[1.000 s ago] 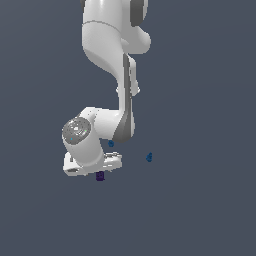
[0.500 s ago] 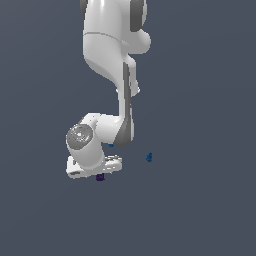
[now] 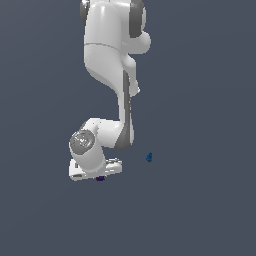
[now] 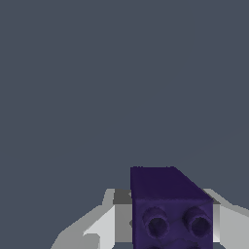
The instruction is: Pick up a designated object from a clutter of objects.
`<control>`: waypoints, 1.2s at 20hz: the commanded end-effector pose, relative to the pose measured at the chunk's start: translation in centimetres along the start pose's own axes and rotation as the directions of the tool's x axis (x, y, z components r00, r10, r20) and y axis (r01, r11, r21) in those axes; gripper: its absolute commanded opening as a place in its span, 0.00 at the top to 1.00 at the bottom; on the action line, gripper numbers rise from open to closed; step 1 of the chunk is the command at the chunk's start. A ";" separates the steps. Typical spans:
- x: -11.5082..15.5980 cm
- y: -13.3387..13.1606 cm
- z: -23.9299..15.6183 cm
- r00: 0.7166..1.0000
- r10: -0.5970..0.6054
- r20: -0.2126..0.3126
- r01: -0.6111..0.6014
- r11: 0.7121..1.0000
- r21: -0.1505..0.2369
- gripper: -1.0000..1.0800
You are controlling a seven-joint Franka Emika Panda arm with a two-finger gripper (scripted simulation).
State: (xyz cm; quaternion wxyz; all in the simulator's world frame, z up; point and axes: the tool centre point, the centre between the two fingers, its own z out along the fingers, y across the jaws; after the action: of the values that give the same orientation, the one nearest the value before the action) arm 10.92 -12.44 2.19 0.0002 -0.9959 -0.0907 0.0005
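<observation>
The dark purple block (image 3: 100,178) lies on the grey floor right under my hand; only a sliver shows in the exterior view. In the wrist view the block (image 4: 170,209) is boxy with two round holes on its near face. My gripper (image 3: 99,175) is down at the floor and straddles the block. In the wrist view the gripper (image 4: 164,197) has one white finger (image 4: 99,226) on each side of the block, with a narrow gap still showing. One blue drop-shaped piece (image 3: 149,157) lies toward the exterior view's right. The other blue piece is hidden behind the arm.
The white arm (image 3: 107,55) stands over the spot, and its wrist joint (image 3: 82,142) hangs low above the grey floor (image 3: 200,210).
The hand has come down over the purple block, which now shows less under it. The second blue piece beside the wrist has gone out of sight behind the arm.
</observation>
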 end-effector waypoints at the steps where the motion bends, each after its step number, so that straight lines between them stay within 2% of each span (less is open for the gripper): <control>1: 0.0 0.0 0.0 1.000 0.000 -0.001 0.000 1.000 0.000 1.00; 14: 0.0 -0.4 -0.6 1.000 0.000 -0.001 0.000 1.000 0.000 1.00; 24: -0.4 -3.9 -5.0 1.000 0.000 -0.001 0.000 1.000 0.000 1.00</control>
State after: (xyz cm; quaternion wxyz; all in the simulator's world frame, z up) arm 10.02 -9.42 6.25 0.0001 -0.9959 -0.0904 0.0007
